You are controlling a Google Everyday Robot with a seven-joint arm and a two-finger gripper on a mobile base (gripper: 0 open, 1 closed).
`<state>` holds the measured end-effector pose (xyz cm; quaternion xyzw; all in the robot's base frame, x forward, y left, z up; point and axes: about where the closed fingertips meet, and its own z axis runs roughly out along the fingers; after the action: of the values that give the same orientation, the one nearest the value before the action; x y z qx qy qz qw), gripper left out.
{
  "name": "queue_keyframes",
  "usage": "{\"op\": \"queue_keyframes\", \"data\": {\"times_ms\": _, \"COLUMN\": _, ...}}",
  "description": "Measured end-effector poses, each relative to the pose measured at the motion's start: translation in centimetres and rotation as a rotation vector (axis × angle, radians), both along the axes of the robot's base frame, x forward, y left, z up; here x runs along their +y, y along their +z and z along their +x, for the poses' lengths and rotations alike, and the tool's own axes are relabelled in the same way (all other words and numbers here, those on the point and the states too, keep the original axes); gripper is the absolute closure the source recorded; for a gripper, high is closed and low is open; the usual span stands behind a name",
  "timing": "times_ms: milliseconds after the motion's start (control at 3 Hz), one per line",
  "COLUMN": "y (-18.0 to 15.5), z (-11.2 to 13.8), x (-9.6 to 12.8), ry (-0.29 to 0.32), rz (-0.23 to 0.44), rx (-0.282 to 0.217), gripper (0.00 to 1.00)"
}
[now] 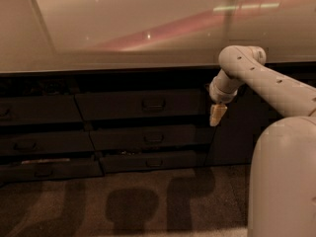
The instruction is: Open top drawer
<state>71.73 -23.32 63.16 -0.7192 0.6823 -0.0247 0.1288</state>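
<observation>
The top drawer [123, 105] is the wide dark front just under the counter, in the middle column, with a loop handle [153, 103] at its centre. It sits flush with the fronts around it. My gripper [217, 115] hangs pointing down at the end of the white arm [256, 78], in front of the drawer's right end. It is to the right of the handle and at about the same height, not touching it.
Two shallower dark drawers [148, 138] lie below the top one, and another drawer column [39, 142] stands to the left. A plain dark cabinet door [237, 132] is behind the gripper on the right. A pale countertop [123, 28] runs above. My white body [284, 181] fills the lower right.
</observation>
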Motion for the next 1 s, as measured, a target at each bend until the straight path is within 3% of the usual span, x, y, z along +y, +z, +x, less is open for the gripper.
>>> {"op": "queue_keyframes", "data": {"times_ms": 1000, "y": -0.01, "z": 0.00, "x": 0.00, "ry": 0.000, "rz": 0.000, "rx": 0.000, "gripper": 0.87}}
